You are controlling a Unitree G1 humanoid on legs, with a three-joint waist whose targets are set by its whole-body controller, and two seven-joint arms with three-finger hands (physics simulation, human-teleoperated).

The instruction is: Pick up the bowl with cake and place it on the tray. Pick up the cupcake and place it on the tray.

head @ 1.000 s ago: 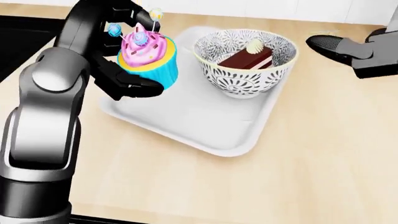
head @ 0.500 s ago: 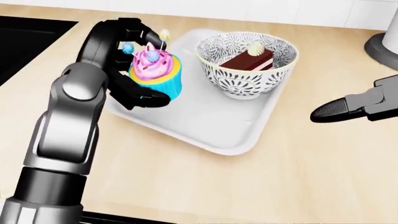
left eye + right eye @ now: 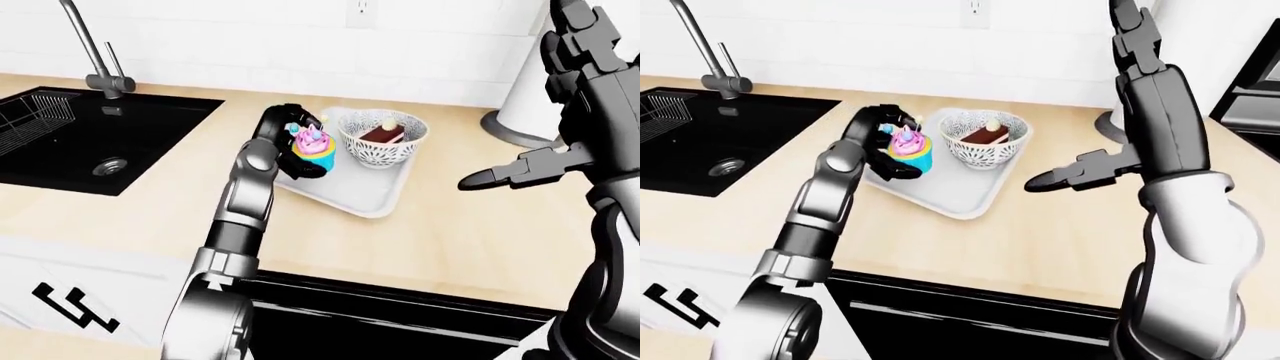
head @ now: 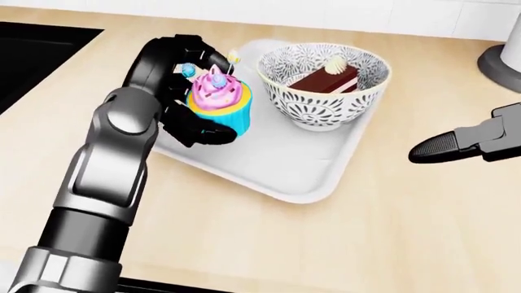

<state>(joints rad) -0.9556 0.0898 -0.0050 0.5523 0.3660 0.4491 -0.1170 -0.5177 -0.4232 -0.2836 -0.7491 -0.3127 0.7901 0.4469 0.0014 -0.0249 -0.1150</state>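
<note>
Left hand [image 4: 191,101] fingers clasp the cupcake [image 4: 220,102], now carried further right over the tray [image 4: 313,168], closer to the bowl with cake [image 4: 322,82] already there. Release pending. Right hand [image 3: 590,97] fingers spread wide, empty, above the desk [image 4: 407,232].

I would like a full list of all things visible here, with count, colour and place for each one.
tray: 1, white, on the wooden counter, middle of the head view
bowl with cake: 1, black-and-white patterned, on the tray's upper right part
cupcake: 1, pink frosting, blue wrapper, over the tray's left part
sink: 1, black, left
faucet: 1, grey, above the sink
wall outlet: 1, white, top
left hand: black, closed round the cupcake
right hand: black, raised, open, empty
</note>
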